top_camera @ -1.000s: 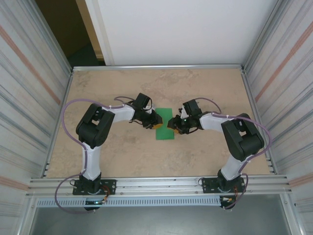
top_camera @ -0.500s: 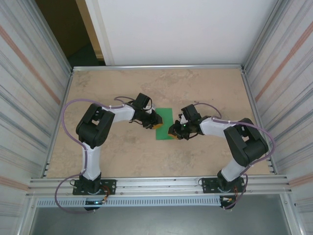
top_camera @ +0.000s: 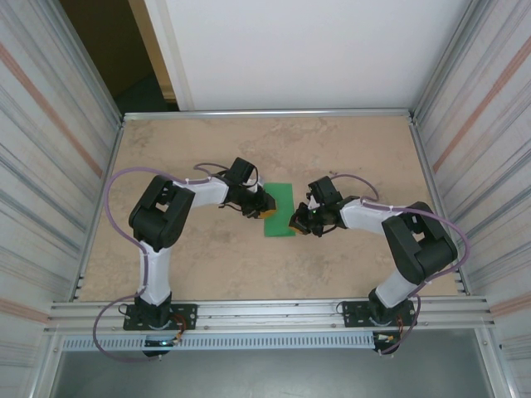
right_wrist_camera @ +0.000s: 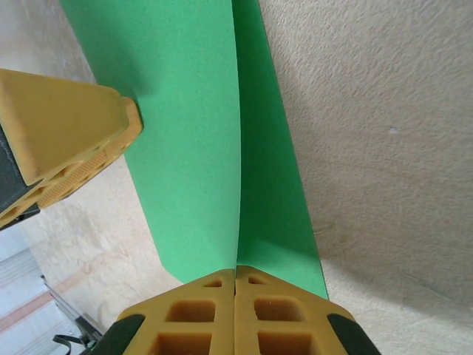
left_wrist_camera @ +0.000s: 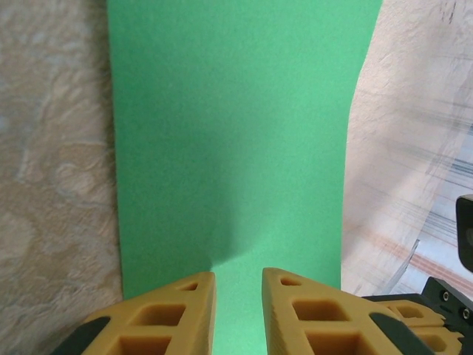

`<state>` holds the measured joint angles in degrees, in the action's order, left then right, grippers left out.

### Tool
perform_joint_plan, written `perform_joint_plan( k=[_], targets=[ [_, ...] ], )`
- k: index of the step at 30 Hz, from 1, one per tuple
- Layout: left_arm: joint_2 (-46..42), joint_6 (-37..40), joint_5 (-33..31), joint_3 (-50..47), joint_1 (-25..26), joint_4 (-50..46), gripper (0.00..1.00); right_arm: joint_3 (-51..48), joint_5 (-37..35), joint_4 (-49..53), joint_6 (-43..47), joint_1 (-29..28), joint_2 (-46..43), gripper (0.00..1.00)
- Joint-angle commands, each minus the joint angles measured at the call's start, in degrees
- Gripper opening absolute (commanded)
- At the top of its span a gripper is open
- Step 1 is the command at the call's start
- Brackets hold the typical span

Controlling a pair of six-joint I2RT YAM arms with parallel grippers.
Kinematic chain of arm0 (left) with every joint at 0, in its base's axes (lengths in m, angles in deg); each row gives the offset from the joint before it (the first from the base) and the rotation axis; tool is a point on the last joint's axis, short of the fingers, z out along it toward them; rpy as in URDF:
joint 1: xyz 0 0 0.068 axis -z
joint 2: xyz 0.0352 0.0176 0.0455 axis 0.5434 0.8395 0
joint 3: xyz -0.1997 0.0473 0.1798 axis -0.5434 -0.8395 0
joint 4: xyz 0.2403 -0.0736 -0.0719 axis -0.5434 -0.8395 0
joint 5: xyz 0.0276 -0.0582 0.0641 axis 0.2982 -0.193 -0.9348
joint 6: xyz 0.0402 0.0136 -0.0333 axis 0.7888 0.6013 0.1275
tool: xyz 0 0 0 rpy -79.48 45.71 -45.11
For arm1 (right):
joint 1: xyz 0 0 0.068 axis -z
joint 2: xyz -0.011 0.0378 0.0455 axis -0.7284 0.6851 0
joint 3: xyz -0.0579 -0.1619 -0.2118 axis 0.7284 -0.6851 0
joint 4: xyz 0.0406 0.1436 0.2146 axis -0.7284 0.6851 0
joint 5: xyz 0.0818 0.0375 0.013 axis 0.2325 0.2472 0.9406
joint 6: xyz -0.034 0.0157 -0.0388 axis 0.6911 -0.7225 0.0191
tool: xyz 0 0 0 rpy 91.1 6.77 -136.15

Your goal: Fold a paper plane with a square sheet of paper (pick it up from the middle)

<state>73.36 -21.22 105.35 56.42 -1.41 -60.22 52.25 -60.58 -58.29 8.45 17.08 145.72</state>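
Observation:
The square sheet of paper (top_camera: 280, 204) lies on the table as a bright green rectangle, one layer over another. My left gripper (top_camera: 265, 206) rests low over its left edge. In the left wrist view its tan fingers (left_wrist_camera: 185, 296) stand a narrow gap apart, with the flat paper (left_wrist_camera: 236, 133) showing between them, and the gripper (left_wrist_camera: 238, 275) holds nothing. My right gripper (top_camera: 297, 222) is at the sheet's near right edge. In the right wrist view it (right_wrist_camera: 235, 268) is shut, and the raised edge of the paper's upper layer (right_wrist_camera: 192, 148) runs into the seam between its fingertips.
The tan table (top_camera: 207, 141) is walled by metal rails and corrugated panels on the left (top_camera: 50, 166) and right (top_camera: 481, 149). Bare tabletop lies all round the paper. In the right wrist view a left gripper finger (right_wrist_camera: 70, 126) sits close beside the paper.
My right gripper has moved to the paper's near right edge and closed on the upper layer. The left arm has not moved.

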Motion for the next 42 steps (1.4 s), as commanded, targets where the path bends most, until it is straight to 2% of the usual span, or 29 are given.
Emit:
perform_joint_plan(
  k=[1, 7, 13, 25, 35, 42],
  targets=[
    [-1.0, 4.1, -0.7, 0.0, 0.2, -1.4, 0.26, -0.7, -0.9, 1.6, -1.1, -0.1, -2.2, 0.03],
    [-6.0, 8.8, -2.4, 1.3, 0.0, -0.3, 0.31, -1.8, 0.2, 2.7, -0.5, 0.8, -4.1, 0.01],
    [-0.4, 8.5, -1.2, 3.3, -1.1, -0.5, 0.29, -1.8, 1.1, 3.2, 0.0, 0.9, -4.6, 0.00],
    [3.4, 7.4, -4.4, 3.4, -1.4, -5.4, 0.27, -0.3, 2.5, 1.6, 0.0, 0.2, -4.2, 0.00],
    [3.4, 6.9, -4.3, 2.2, -1.3, -4.6, 0.27, 4.6, 3.1, -2.6, -0.3, -1.8, 1.1, 0.00],
    [3.4, 6.8, -4.5, 1.9, -1.3, -4.7, 0.19, 6.5, 2.7, -7.2, -1.4, -2.7, 5.7, 0.00]
  ],
)
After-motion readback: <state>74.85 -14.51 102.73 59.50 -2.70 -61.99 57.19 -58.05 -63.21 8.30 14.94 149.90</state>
